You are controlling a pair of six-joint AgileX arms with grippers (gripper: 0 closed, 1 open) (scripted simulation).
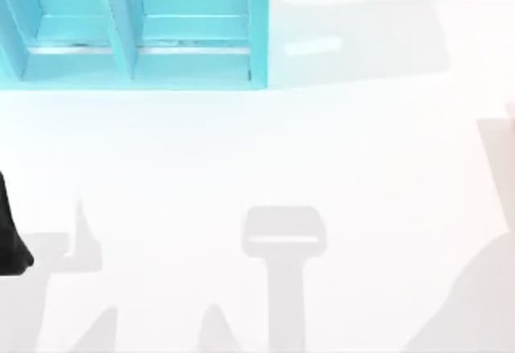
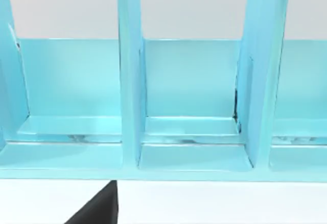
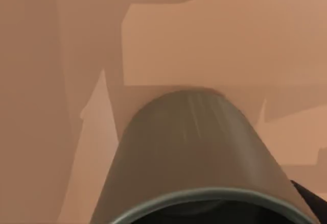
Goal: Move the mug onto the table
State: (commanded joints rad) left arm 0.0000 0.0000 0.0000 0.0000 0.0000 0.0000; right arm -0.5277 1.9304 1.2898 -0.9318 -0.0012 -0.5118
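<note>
The glossy white desk (image 1: 265, 160) spreads wide, with the turquoise-blue compartmented shelf unit (image 1: 137, 31) standing at its far left corner, its open bays facing the left wrist camera. The olive-green mug (image 3: 194, 157) sits right up against the right wrist camera, above the desk surface. A black part of the left arm (image 1: 10, 236) pokes in at the desk's left edge; I cannot tell either tool's state.

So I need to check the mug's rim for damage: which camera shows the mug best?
The right wrist view: the mug is close up there, olive wall and dark rim both clear. The top view has the table and the left wrist view the blue shelf unit, neither giving a look at it.
</note>
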